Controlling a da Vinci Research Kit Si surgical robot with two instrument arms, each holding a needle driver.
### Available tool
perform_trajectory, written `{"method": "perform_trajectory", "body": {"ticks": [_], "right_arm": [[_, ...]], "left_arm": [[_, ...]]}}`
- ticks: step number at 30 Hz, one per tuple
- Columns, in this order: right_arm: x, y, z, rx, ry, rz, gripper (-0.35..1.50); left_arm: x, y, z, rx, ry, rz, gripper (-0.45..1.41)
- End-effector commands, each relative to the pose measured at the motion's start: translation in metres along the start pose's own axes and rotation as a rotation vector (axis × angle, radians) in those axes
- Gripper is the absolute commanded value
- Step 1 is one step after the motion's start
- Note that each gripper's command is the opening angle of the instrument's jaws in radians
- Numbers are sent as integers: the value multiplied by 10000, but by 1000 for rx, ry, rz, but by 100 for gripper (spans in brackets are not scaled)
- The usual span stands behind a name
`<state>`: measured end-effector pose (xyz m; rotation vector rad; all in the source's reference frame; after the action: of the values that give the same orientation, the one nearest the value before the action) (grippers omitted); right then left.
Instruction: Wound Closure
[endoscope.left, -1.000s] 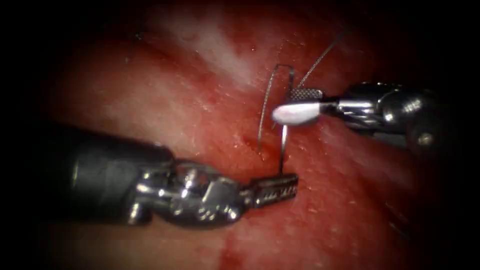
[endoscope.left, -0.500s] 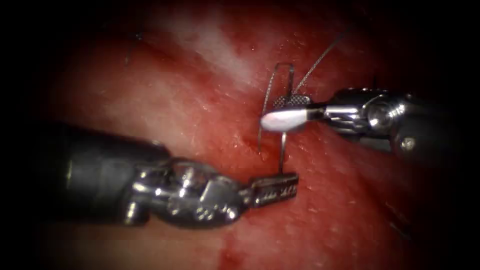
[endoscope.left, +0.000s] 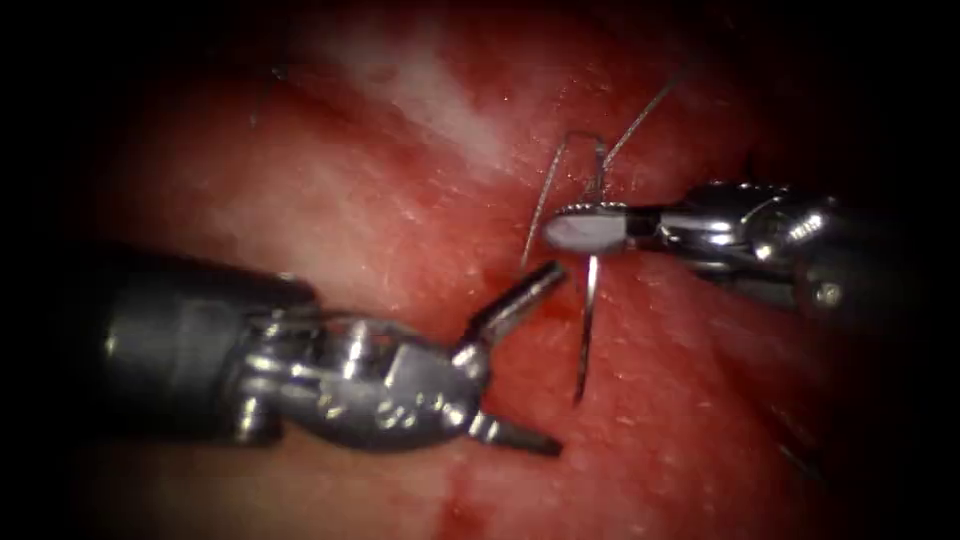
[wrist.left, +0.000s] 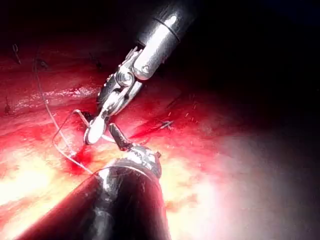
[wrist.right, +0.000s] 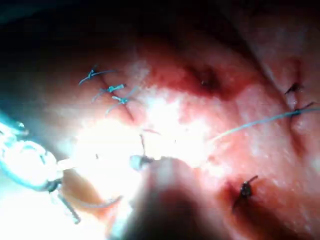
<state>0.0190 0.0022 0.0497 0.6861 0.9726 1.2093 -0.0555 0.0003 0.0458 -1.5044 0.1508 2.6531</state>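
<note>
The left arm's tool (endoscope.left: 535, 365) comes in from the lower left of the endoscope view with its shaft almost level, and its two jaws stand wide apart, one pointing up to the right and one pointing down to the right, with nothing between them. The right arm's tool (endoscope.left: 580, 228) reaches in from the right, level, its jaws closed on the needle (endoscope.left: 588, 320)

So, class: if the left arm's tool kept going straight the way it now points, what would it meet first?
Probably the needle, which hangs from the right tool, clamped near one end, its free end over the tissue. The left tool, jaws open and empty, points toward it, but depth is unclear; it could pass in front.
</note>
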Motion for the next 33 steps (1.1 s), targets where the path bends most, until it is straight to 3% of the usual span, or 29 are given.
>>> {"method": "perform_trajectory", "body": {"ticks": [1, 4, 6, 7, 8, 9, 10, 11, 15, 21, 22, 24, 33], "right_arm": [[3, 2, 6, 0, 8, -14, -35], [9, 6, 4, -46, 99, -155, -35], [9, 7, 4, -53, 112, -173, -35], [9, 6, 3, -48, 124, -193, -35], [9, 6, 3, -48, 124, -193, -35], [10, 5, 3, -47, 132, -214, -35], [10, 4, 3, -46, 137, -230, -35], [11, 1, 2, -46, 145, -268, -35], [11, -5, 1, -55, 147, -353, -35], [8, -8, 0, -49, 177, -451, -35], [7, -9, 0, -20, 197, -500, -35], [6, -11, 1, -3, 226, -566, -35], [7, -15, 0, -9, 240, -650, -35]], "left_arm": [[0, 2, 7, -7, 6, -4, 130], [12, -9, -13, -42, 75, -216, 136], [13, -12, -17, -46, 84, -248, 133], [14, -17, -26, -63, 102, -321, 108], [14, -17, -26, -63, 102, -321, 108], [13, -19, -29, -78, 113, -344, 94], [10, -20, -31, -99, 127, -366, 74], [4, -23, -34, -137, 148, -435, 32], [-17, -28, -27, -251, 195, -531, -40], [-48, -30, -9, -324, 98, -510, -45], [-61, -29, 0, -335, 7, -490, -45], [-78, -24, 13, -358, -86, -467, -45], [-122, -15, 48, -359, -265, -414, -45]]}}
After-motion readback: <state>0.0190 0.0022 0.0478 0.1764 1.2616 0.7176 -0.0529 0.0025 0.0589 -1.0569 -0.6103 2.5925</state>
